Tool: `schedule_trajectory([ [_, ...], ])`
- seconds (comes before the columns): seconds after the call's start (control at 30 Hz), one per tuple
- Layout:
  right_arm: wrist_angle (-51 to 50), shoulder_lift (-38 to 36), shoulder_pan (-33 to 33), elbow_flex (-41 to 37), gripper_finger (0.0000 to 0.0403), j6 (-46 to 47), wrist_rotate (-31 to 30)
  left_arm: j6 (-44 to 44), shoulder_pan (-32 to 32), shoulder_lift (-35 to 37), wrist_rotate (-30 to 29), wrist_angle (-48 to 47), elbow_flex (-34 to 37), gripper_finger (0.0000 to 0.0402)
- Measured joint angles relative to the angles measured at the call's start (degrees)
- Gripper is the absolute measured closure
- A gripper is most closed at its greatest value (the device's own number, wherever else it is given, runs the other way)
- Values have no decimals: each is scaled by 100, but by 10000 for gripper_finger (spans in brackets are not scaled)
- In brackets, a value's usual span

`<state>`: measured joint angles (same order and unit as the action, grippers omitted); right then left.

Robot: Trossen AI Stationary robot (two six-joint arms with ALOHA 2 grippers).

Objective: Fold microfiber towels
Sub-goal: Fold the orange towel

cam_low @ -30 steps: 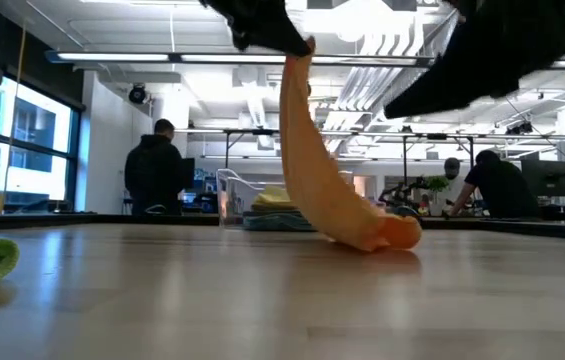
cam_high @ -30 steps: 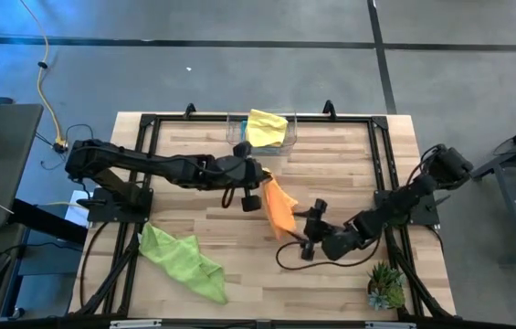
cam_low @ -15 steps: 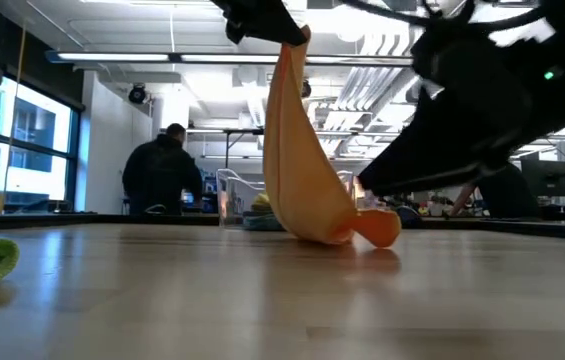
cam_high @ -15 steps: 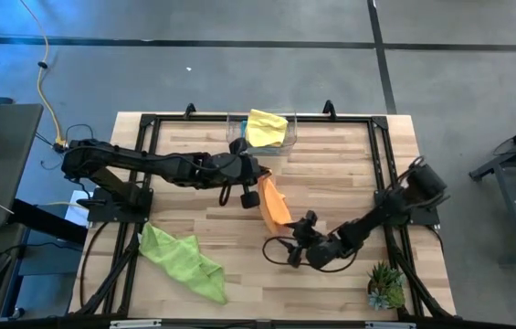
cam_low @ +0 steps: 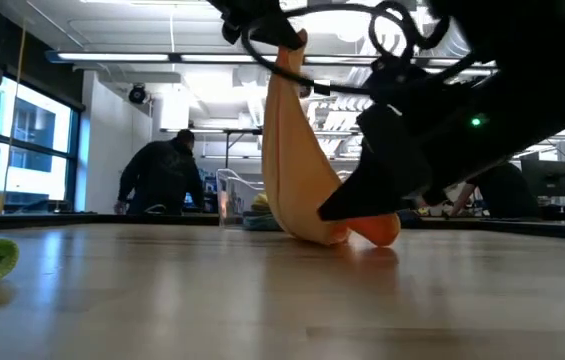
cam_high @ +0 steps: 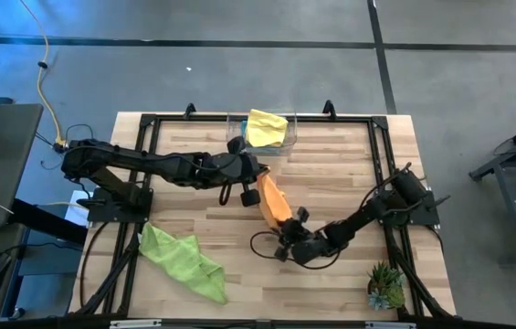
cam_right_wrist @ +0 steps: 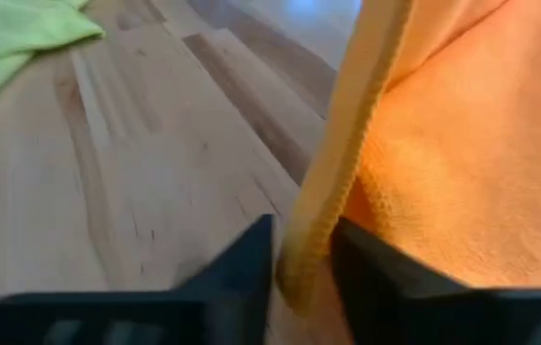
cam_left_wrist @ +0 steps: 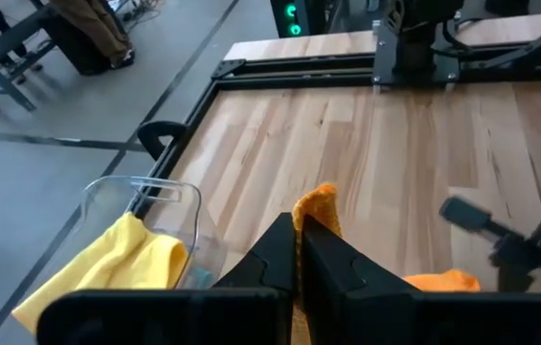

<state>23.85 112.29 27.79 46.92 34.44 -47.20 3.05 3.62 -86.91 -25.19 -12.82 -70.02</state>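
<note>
Hanging from the left end effector (cam_high: 259,177), whose fingers are clamped tight on its upper corner, the orange towel (cam_high: 273,201) droops to the desk (cam_high: 349,164) near the middle. The right end effector (cam_high: 287,239) sits low at the towel's bottom end, its fingers narrowed around the hanging edge. A lime green towel (cam_high: 180,258) lies crumpled near the left front. A yellow towel (cam_high: 267,127) sits in the clear bin (cam_high: 236,128) at the far edge.

The right end effector (cam_high: 287,245) has slid in and is closing on the orange towel's (cam_high: 273,203) lower edge.
</note>
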Motion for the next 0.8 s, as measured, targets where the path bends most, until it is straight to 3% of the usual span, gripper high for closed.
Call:
schedule_trajectory([
  [0.1,-54,-205,134,18,387,-301,-339,33,0,24,-55,-31,0,401],
  [0.3,-1032,-1279,490,55,397,-495,-856,100,-59,400,-225,-349,-3,401],
  [0.5,-2740,-2684,806,315,401,-562,-1003,47,-337,1186,-467,-862,0,401],
  [0.67,-3813,-3380,974,994,402,-1075,-993,-145,-773,1780,-656,-1109,-4,401],
  [0.8,-4975,-3456,1105,1938,402,-1124,-975,-309,-1328,2155,-868,-1244,-2,401],
])
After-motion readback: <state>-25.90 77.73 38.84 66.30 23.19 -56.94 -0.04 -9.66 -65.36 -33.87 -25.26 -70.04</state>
